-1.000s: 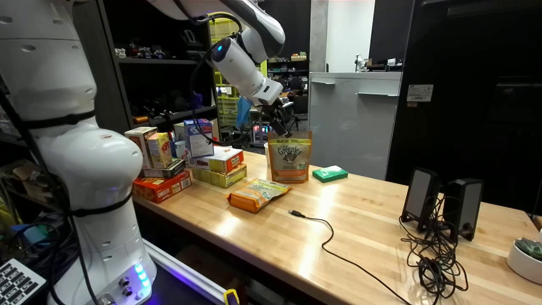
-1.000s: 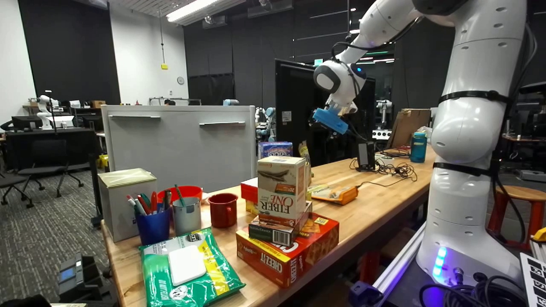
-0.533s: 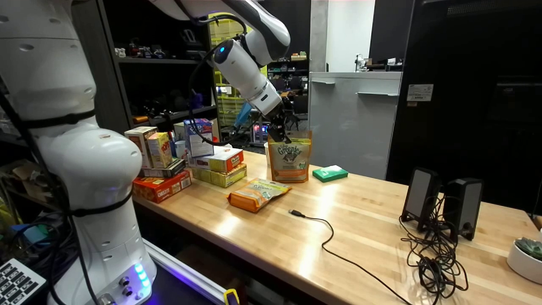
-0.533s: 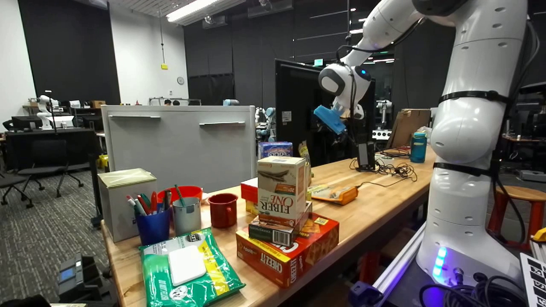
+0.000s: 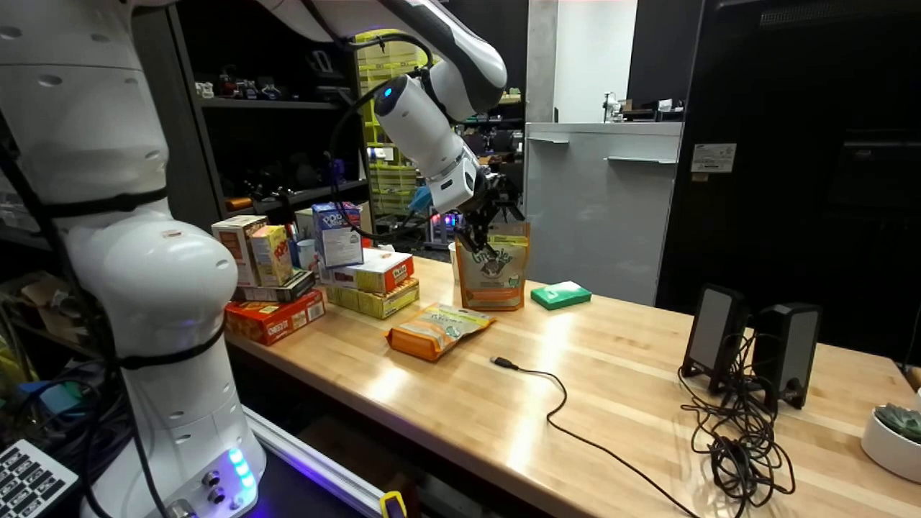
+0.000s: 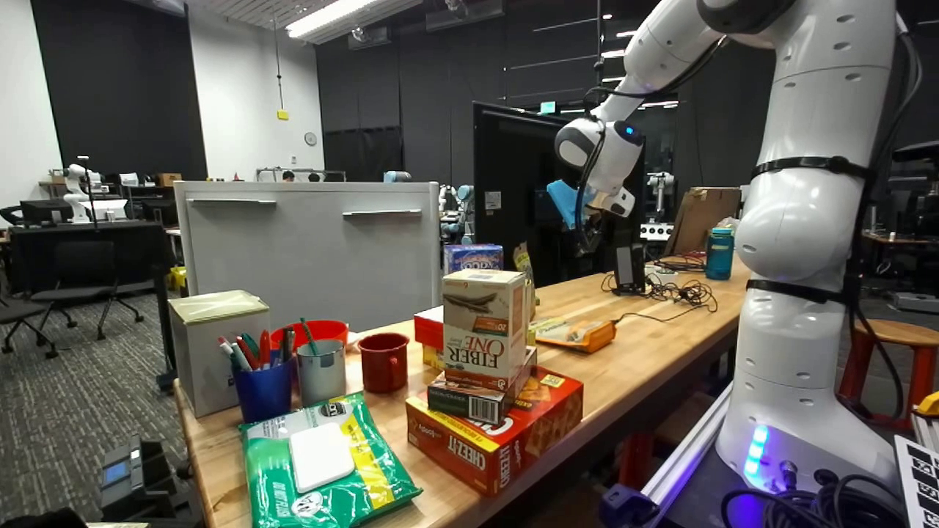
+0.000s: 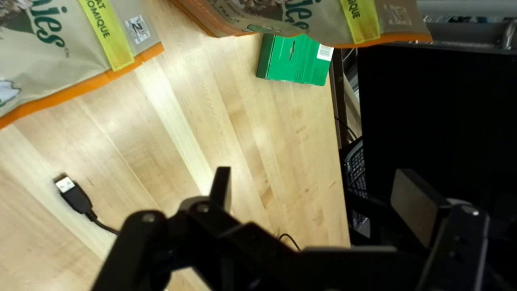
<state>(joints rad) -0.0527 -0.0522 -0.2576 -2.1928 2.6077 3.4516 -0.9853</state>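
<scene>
Two black fingers [image 7: 416, 206] of the claw [image 7: 313, 182] stand wide apart, with nothing gripped between them. The arm's last white link [image 5: 424, 137] slants down over the desk [image 5: 619, 374], so the claw points obliquely toward it without touching. Near it stands a Greenies pouch [image 5: 493, 288], upright on the desk; in an exterior view the claw overlaps its top, while the wrist view shows the two apart. A second pouch [image 5: 435, 331] lies flat just beside it, and a green box [image 5: 561, 296] rests on its other side. Farther along, in an exterior view, a red mug [image 6: 384, 363] stands with its inside mostly hidden; beyond it a grey cup [image 6: 321, 374] holds a slim green stick [image 6: 307, 336], and a blue cup [image 6: 262, 394] is packed with pens [image 6: 247, 350]. Toward the desk's opposite end, a white pot [image 5: 888, 453] carries a succulent [image 5: 899, 421], and a teal bottle [image 6: 720, 253] stands upright, its contents too small to tell.
</scene>
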